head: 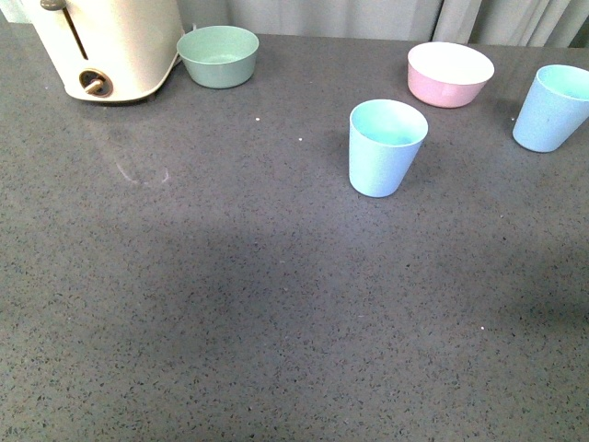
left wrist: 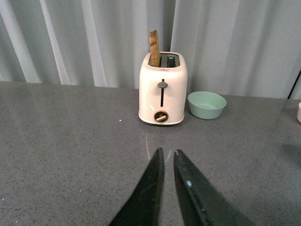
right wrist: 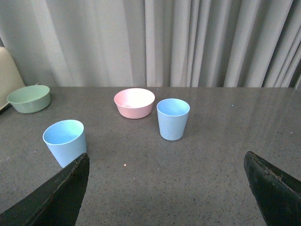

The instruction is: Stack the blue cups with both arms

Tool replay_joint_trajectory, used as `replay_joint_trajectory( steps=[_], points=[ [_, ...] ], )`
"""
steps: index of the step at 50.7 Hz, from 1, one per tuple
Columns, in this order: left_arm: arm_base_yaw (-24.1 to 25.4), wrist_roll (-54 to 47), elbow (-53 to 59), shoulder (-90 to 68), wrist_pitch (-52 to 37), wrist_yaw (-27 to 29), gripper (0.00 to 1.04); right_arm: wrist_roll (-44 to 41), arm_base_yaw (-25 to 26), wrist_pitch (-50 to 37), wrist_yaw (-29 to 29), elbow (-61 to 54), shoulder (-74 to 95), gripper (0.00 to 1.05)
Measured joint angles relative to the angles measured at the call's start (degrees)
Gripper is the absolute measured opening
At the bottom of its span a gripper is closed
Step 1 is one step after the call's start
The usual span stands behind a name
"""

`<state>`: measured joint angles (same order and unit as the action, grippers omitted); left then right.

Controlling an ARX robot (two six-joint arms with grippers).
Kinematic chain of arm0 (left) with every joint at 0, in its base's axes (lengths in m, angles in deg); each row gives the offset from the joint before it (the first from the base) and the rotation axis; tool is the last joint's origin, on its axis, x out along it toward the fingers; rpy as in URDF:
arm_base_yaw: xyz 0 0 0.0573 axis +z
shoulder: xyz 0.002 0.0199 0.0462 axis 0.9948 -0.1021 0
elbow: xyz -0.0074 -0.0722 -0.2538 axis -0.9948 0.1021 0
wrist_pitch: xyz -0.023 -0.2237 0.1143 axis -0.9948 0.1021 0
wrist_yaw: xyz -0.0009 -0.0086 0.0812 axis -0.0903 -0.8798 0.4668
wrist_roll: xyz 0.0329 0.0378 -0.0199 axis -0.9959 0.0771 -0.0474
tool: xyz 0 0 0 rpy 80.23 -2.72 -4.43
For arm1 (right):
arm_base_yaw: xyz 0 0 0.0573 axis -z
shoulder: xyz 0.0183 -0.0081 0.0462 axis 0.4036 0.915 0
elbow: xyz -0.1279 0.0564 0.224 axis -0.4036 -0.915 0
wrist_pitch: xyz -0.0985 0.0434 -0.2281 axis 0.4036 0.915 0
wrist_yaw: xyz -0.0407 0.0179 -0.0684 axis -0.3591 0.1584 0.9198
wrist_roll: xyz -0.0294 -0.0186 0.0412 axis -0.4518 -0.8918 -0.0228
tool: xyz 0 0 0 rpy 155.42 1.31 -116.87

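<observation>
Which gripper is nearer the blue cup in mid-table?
Right. The right gripper, open, has that blue cup just beyond one fingertip; the left gripper points at the toaster, no cup in its view.

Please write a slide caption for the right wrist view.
Open right gripper facing two light blue tapered plastic cups and a round pink bowl.

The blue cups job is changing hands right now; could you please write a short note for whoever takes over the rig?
Left gripper: fingers almost together, empty, facing the toaster.
Right gripper: wide open, empty, facing both cups.
Cups: centre blue cup upright mid-table; right blue cup upright at the front view's right edge; pink bowl behind, between them.
Done: nothing; cups stand apart, neither grasped.
Left: grasp one cup and nest it in the other.
</observation>
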<state>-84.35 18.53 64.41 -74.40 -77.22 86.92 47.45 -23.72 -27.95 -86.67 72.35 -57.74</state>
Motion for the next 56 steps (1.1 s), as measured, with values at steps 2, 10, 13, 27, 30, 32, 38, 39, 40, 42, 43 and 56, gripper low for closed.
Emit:
replay_joint_trajectory(
  steps=[2,10,13,27,30,32,38,39,40,42,43,56],
  points=[
    [0.0,0.0,0.0,0.0,0.0,0.0,0.21,0.0,0.0,0.0,0.0,-0.02,0.0,0.96],
    [0.0,0.0,0.0,0.0,0.0,0.02,0.44,5.33,1.25,10.67,-1.44,3.85,6.32,0.96],
    [0.0,0.0,0.0,0.02,0.0,0.0,0.53,6.36,4.15,11.91,-4.55,5.31,12.5,0.96],
    [0.0,-0.09,0.0,0.02,0.0,0.0,0.95,-10.93,16.44,-7.98,-16.61,24.9,57.86,0.96],
    [0.0,-0.11,0.0,0.02,0.0,0.0,0.96,-17.44,15.08,-8.33,-16.06,30.84,67.63,0.96],
    [0.0,-0.11,-0.02,0.02,0.0,0.0,0.96,-21.59,14.08,-6.49,-16.17,35.52,73.83,0.96],
    [0.0,-0.11,0.0,0.02,0.02,0.0,0.96,-30.77,11.28,-0.22,-16.24,47.84,87.08,0.96],
    [0.0,-0.11,0.0,0.02,0.0,0.0,0.96,-32.02,10.88,0.96,-16.24,49.68,88.83,0.96],
    [0.0,-0.11,0.0,0.02,0.0,0.0,0.96,-32.87,10.49,1.97,-16.2,51.43,90.4,0.96],
    [0.0,-0.11,0.0,0.02,0.0,0.0,0.96,-35.34,9.84,3.76,-15.82,54.73,93.37,0.96],
    [0.0,-0.11,0.0,0.02,0.0,0.0,0.96,-36.15,9.51,4.55,-15.47,56.33,94.84,0.96],
    [0.0,-0.11,0.0,0.02,0.02,0.0,0.96,-43.98,6.21,9.97,-12.41,69.99,109.94,0.96]
  ],
)
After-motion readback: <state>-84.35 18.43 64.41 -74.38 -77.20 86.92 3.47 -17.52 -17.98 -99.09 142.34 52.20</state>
